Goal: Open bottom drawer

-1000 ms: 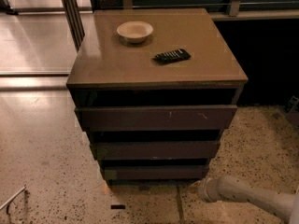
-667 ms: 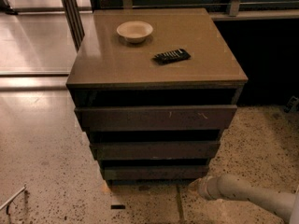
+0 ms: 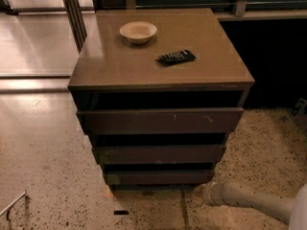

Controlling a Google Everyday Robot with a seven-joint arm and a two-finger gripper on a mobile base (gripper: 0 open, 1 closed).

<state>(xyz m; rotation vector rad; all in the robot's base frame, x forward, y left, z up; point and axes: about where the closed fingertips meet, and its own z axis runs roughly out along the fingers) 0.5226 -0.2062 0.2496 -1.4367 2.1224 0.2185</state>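
- Camera view: looked down on a dk brown cabinet [image 3: 192,78] w/ three handleless drawer faces stacked at the front, each narrower-looking than the one above.
- Found bottom drawer [image 3: 158,177] lowest in the stack, just above the floor [image 3: 48,166]. Slimmest of the three, plain flat face.
- Saw it sitting directly under the middle drawer [image 3: 159,154], w/ a dark gap between the two.
- Couldn't tell whether the bottom drawer was pulled out at all.
- Noted top drawer [image 3: 160,121] as widest-looking, w/ small pale scratches twd the right of its face.
- Spotted gripper [image 3: 200,190] low at btm right, close to the floor, just beside the lower right corner of the bottom drawer. Touching or apart: couldn't tell.
- Couldn't tell gripper state either, open or closed.
- Traced pale arm [image 3: 254,202] from the gripper back to the right edge, rising toward the camera.
- On the cabinet top, saw a pale shallow bowl [image 3: 138,31] upright twd the back left.
- Saw a dark remote [image 3: 176,57] lying flat at an angle, right of the bowl and nearer the front, not touching it.
- Noted a small dark mark [image 3: 121,212] on the speckled floor in front of the cabinet.
- Noted a thin metal rod [image 3: 12,204] at the lower left edge.
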